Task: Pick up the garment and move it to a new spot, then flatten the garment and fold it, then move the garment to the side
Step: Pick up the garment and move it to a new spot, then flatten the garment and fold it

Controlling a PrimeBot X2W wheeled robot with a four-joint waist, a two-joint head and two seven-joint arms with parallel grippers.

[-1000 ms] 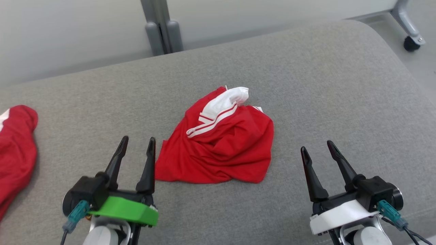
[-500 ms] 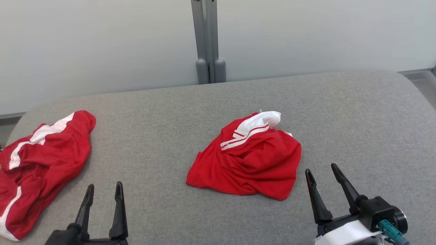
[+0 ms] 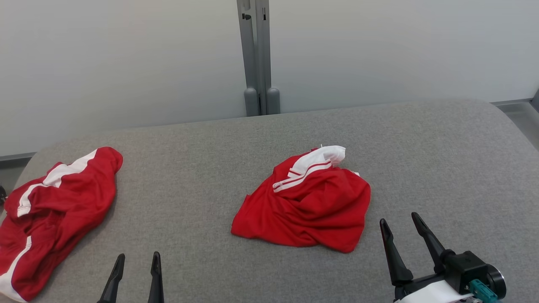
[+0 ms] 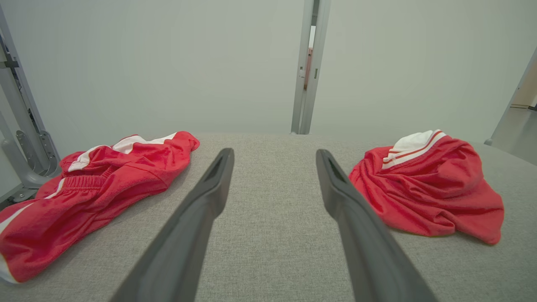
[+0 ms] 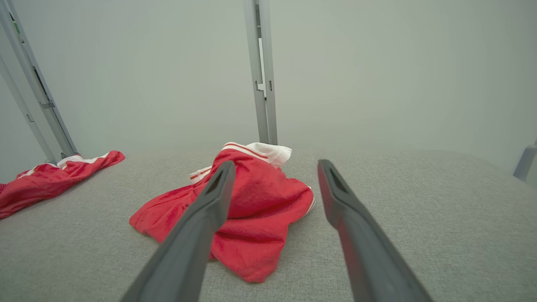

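Your left hand [image 3: 138, 257] is spread wide and holds nothing, its fingers over bare grey desk [image 3: 421, 147] between the two cloths. Your right hand [image 3: 398, 219] is spread just as wide, also empty, near the crumpled red garment [image 3: 307, 206] but not touching it. That garment lies bunched near the middle of the desk, its white-striped band on top at the far side.

In the head view only the left fingertips [image 3: 156, 269] clear the bottom edge. The second red garment [image 3: 54, 202] runs off the left edge. In the right wrist view one finger covers part of the middle garment.

Since a second ago the camera has swung, so the left hand's body has dropped out of the frame. Both garments keep their shape and both hands keep their spread.
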